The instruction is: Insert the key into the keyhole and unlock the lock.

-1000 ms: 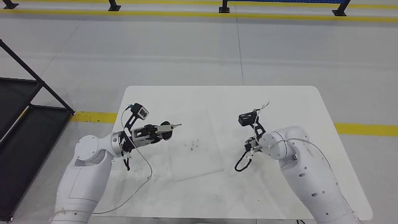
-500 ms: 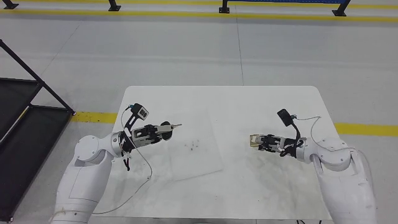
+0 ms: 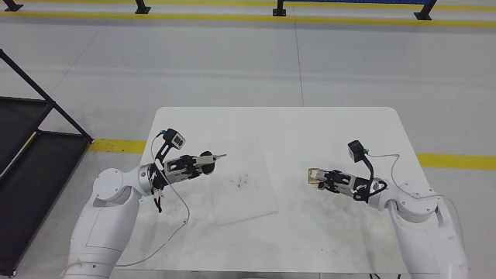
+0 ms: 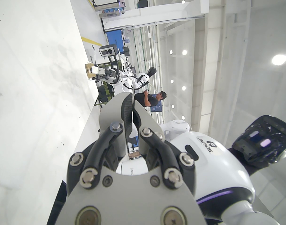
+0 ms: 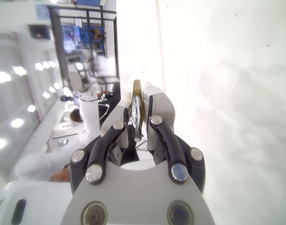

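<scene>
White table point(image 3: 310, 132) on a pale floor point(image 3: 232, 62), with both arms over it and well apart.
Right gripper point(image 3: 324, 177) is over the table's right half, fingers clamped on the brass lock point(image 3: 312, 175). The lock's body sticks out toward the table's middle, and in my right wrist view it sits edge-on in the grip. Left gripper point(image 3: 203, 160) is over the left half, fingers pinched tight on the key point(image 3: 220, 156). The key's blade points toward the middle, with a wide gap between key and lock.
</scene>
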Tool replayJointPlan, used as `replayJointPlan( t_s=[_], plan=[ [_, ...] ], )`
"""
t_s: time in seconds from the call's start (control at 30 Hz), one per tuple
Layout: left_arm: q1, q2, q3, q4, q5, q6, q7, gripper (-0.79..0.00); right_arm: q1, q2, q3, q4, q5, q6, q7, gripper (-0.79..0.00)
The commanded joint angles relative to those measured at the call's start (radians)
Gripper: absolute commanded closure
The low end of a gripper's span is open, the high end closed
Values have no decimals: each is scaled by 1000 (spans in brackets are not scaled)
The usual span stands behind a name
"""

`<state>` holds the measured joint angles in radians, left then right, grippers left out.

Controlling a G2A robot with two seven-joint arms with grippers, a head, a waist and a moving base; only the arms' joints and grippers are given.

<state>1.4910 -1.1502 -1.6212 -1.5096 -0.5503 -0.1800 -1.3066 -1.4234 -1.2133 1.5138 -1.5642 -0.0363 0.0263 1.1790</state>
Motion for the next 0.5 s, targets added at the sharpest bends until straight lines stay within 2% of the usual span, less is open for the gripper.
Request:
replayJointPlan(
  t_s=[0.0, 0.1, 0.2, 0.3, 0.47],
  plan=[
    [0, 0, 0, 0, 0, 0, 0, 0, 0, 0, 0, 0, 0, 0, 0, 0],
    [0, 0, 0, 0, 0, 0, 0, 0, -2, 0, 0, 0, 6, -2, -8, 0],
    [0, 0, 0, 0, 0, 0, 0, 0, -40, -4, -7, 2, 83, -35, -58, 0],
    [13, -6, 49, -43, -26, -5, 13, 0, -75, -4, -4, -6, 143, -78, -86, 0],
    [0, -8, 113, -53, 12, -30, 22, 0, -130, -3, -1, -35, 230, -124, -108, 0]
  ],
)
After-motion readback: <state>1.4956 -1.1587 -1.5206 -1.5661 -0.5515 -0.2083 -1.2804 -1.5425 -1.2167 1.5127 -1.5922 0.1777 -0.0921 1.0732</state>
